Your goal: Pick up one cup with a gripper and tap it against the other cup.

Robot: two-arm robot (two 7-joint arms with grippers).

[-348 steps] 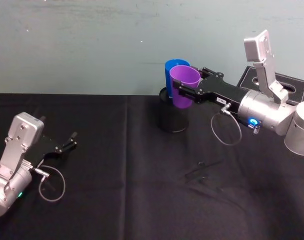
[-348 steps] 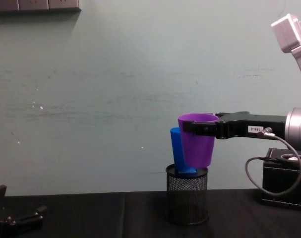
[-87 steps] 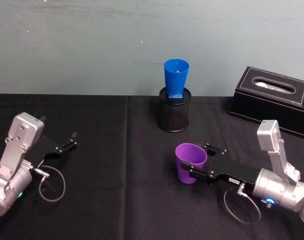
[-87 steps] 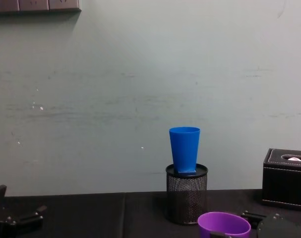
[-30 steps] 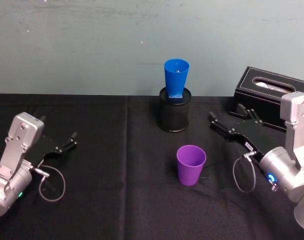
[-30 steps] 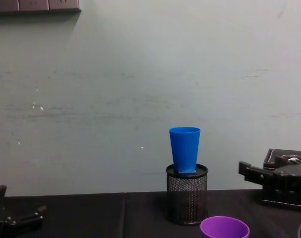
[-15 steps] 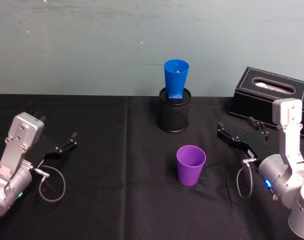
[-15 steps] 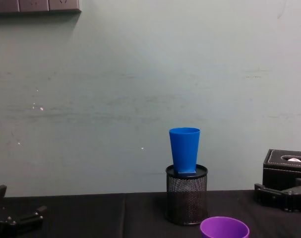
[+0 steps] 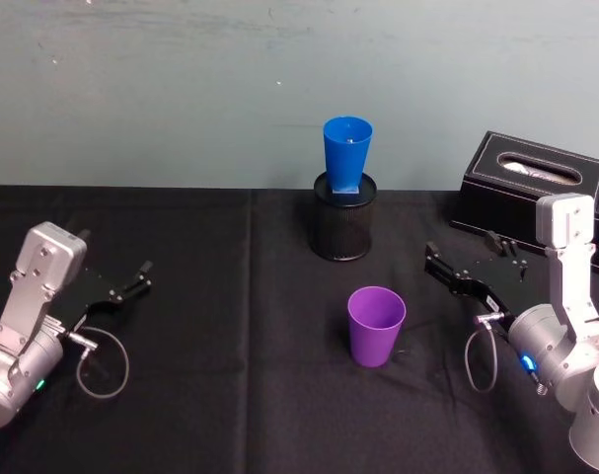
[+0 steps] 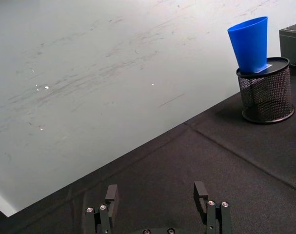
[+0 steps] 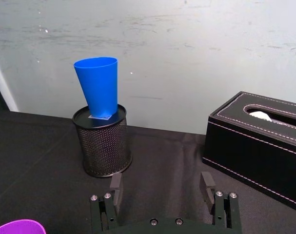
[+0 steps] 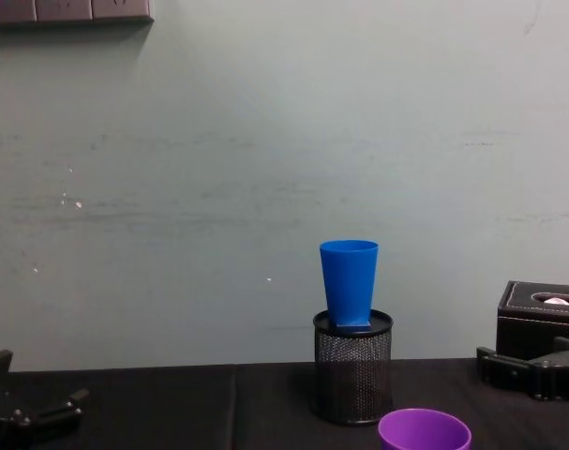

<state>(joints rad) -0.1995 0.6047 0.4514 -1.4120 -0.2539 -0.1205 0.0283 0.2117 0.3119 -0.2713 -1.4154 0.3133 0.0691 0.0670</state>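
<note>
The tapered purple plastic cup (image 9: 376,325) is standing upright on the black-clothed counter (image 9: 230,395), ungrasped, back down after being tapped against the other cup, so the job is done. The right end effector (image 9: 472,267) is hovering wide open, empty, at the cup's 2 o'clock, apart from it. It needs no further move toward the purple cup or the bright blue tapered plastic cup (image 9: 346,153), which is sitting on the black mesh pen holder (image 9: 340,228) at 12 o'clock. The left end effector (image 9: 131,280) is resting open far at 9 o'clock.

One cup (image 9: 377,325) stands upright near the middle of the counter (image 9: 230,395). Behind it, toward the back edge, a mesh holder (image 9: 341,227) carries the other cup (image 9: 346,152), which stands on its flat, closed top. A tissue box (image 9: 536,193) lies by the back right corner. The right end effector (image 9: 462,274) hangs between box and front cup, apart from both; the left end effector (image 9: 133,282) rests near the left edge.
</note>
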